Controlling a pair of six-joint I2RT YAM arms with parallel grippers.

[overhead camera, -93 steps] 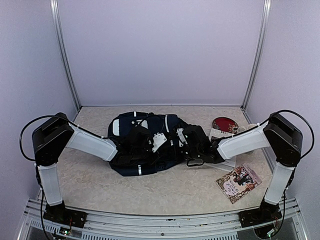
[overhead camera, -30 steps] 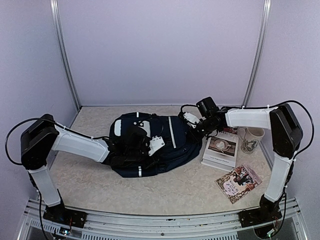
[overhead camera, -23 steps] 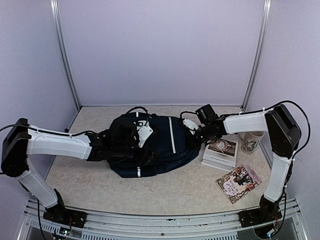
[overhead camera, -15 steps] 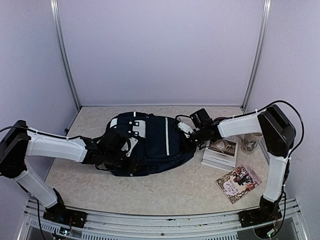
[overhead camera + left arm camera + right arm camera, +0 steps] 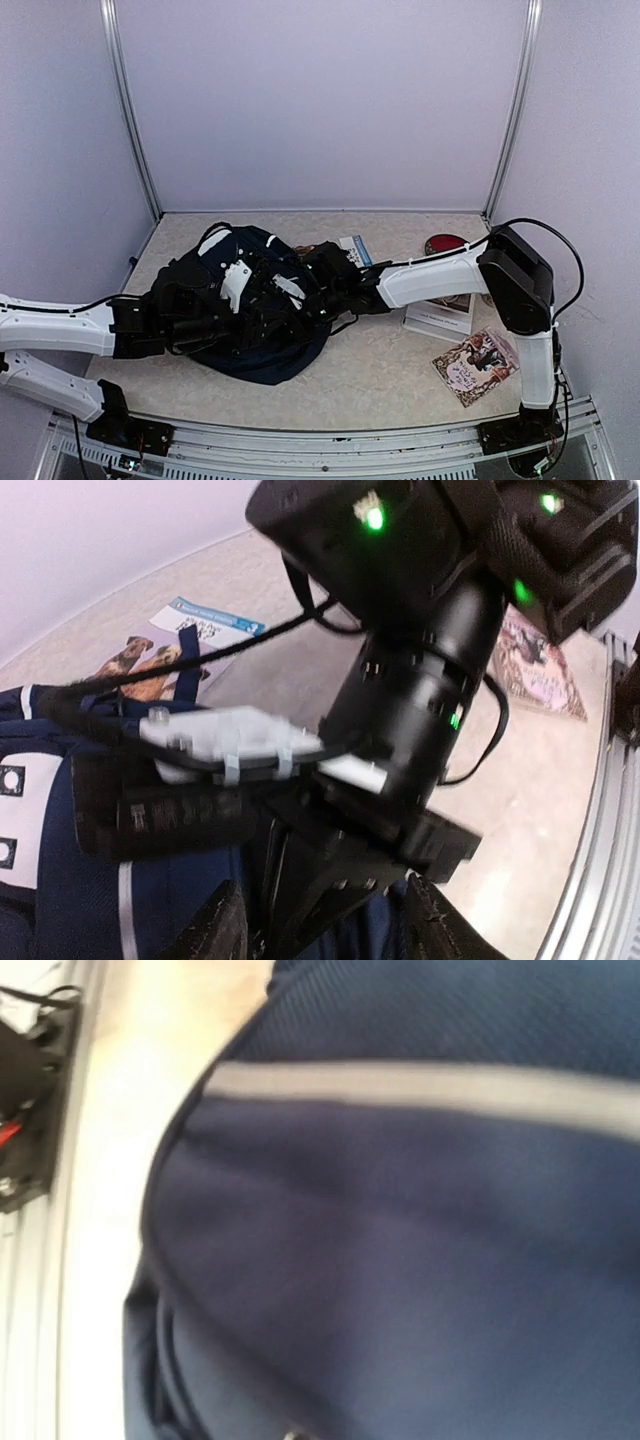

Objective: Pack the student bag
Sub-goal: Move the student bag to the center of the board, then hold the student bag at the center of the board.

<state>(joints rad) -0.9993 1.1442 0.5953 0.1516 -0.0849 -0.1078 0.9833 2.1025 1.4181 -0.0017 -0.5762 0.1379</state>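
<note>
looking down from the top camera, i have the bag (image 5: 262, 348) slumped in a crumpled heap on the table (image 5: 400, 385), about 9 o'clock from the middle, with its white patches toward 11 o'clock. both arms are stretched low into it. my left pincer (image 5: 325, 935) comes in from 8 o'clock. on its wrist camera the two fingers (image 5: 222, 930) stand apart with nothing clamped, and the right arm's black wrist fills the view just ahead of them, over navy fabric. my right pincer (image 5: 325, 278) reaches across from 3 o'clock and is buried in the bag's middle folds. it is closed, but i cannot tell whether cloth is pinched in it, since its own camera shows mostly blurred navy cloth and a pale stripe. a dog leaflet (image 5: 352, 246) lies against the bag at 1 o'clock. a book (image 5: 438, 318) sits at 3 o'clock partly under the right arm, a picture card (image 5: 478, 365) at 4 o'clock, and a red disc (image 5: 443, 243) at 2 o'clock.
</note>
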